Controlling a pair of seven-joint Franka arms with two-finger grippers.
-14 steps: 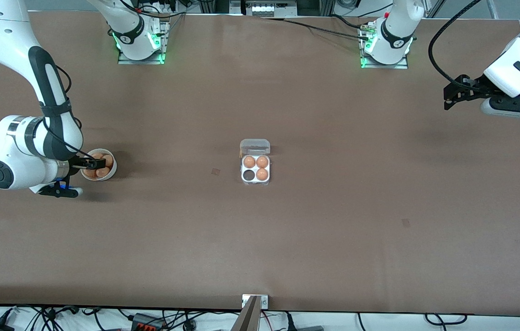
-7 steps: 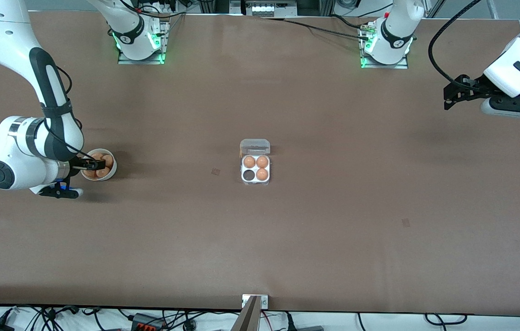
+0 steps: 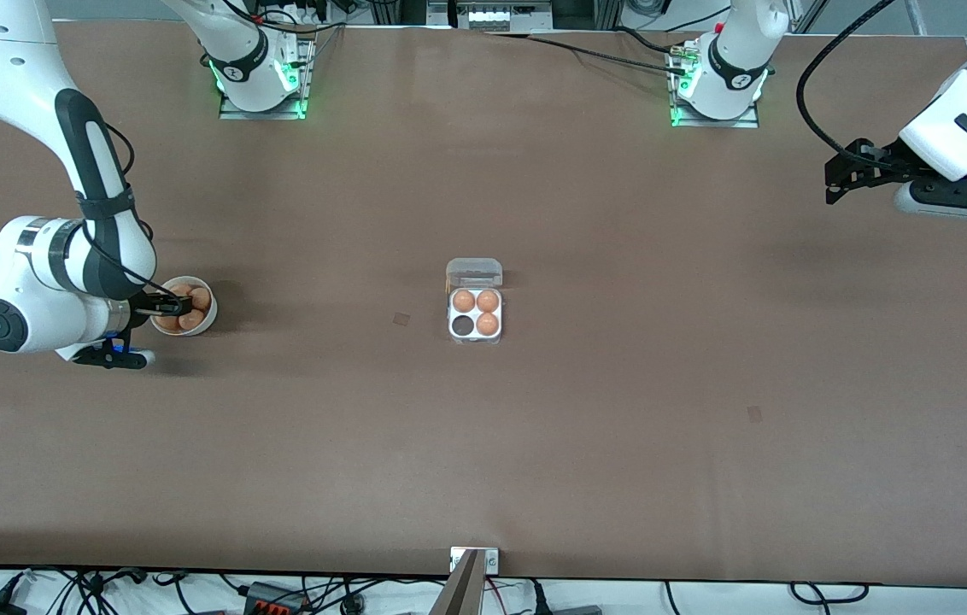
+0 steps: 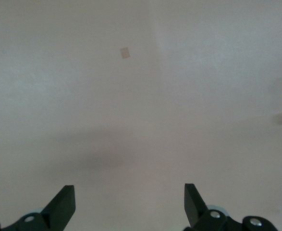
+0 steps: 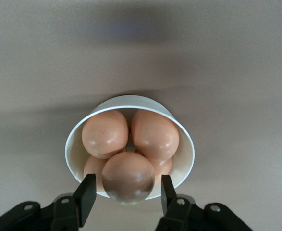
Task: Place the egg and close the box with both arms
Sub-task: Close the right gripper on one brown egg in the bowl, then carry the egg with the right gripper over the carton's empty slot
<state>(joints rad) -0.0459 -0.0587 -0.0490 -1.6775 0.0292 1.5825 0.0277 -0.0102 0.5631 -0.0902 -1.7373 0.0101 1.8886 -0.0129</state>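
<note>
1. The right gripper (image 3: 178, 307) reaches into a round white bowl (image 3: 207, 322) near the table (image 3: 535, 444) edge at the right arm's end; in the right wrist view its fingers (image 5: 86, 192) stand narrowly apart on either side of the topmost egg (image 5: 128, 176), and whether the pads actually press it I cannot tell
2. That egg sits on top of the pile of other brown eggs (image 5: 131, 134) in the bowl; it shows a nearly round outline, so which way its long axis runs I cannot tell
3. The box (image 3: 476, 314) sits about mid-table, well apart from the bowl, squared to the table edges; its clear lid (image 3: 474, 272) is hinged open and lies flat on the side toward the robots' bases
4. Three cells hold eggs; the cell nearer the front camera on the right arm's side shows dark and bare
5. The left gripper (image 3: 835, 176) waits over the table corner at the left arm's end, its fingers (image 4: 64, 207) spread wide with nothing between them
6. The surface is plain matte brown with a few small darker square patches (image 3: 401, 319); cables and power bricks run along the edge by the front camera
</note>
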